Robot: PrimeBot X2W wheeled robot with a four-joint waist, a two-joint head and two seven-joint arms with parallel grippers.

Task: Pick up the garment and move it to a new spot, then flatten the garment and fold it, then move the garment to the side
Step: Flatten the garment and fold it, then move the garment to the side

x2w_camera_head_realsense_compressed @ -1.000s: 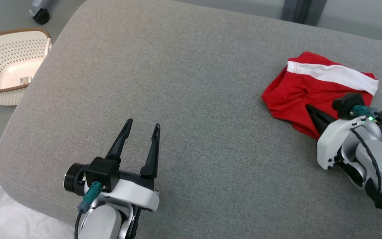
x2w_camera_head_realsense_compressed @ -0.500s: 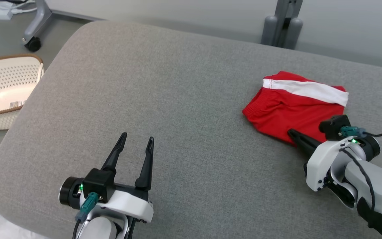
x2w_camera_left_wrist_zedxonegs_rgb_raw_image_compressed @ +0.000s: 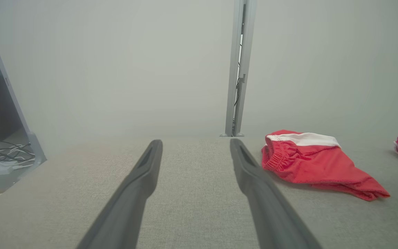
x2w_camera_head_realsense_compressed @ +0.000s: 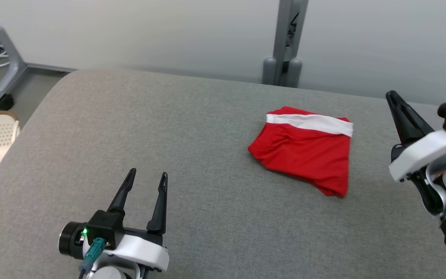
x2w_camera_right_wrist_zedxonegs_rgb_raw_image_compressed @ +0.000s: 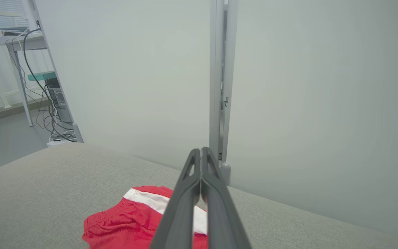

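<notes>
A folded red cloth garment with a white band [x2w_camera_head_realsense_compressed: 304,155] lies on the right half of the wide grey fabric cushion [x2w_camera_head_realsense_compressed: 161,128], free of both grippers. My right gripper [x2w_camera_head_realsense_compressed: 392,97] is raised beside the garment's right, its two dark fingers clenched together on nothing. My left gripper [x2w_camera_head_realsense_compressed: 148,173] hovers over the cushion's near left, fingers spread apart and empty, well apart from the garment

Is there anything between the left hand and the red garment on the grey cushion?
Nothing visible does. A bare stretch of the grey fabric-covered surface lies between the open left hand and the folded red garment with a white band, which sits ahead of the hand and to its right.
</notes>
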